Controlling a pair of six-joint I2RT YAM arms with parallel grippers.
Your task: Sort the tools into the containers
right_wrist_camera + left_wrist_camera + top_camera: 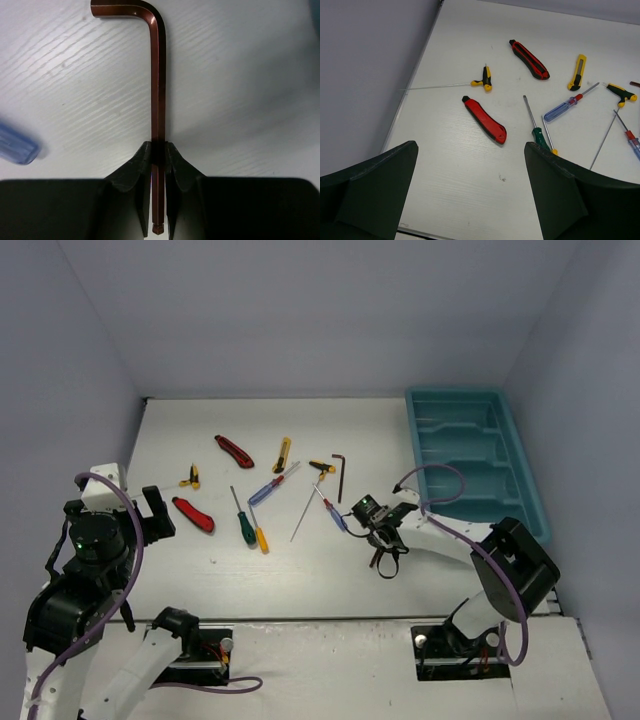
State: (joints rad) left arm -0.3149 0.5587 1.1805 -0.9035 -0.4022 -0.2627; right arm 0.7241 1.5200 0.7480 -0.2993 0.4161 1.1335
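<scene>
Pinching a hex key, right end effector sits over white table; left end effector gapes.

Overhead and nearer left wrist views share the tools.

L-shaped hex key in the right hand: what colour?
Dark reddish-brown hex key, clearest in right wrist view.

Bright, even light; soft shadows
</scene>
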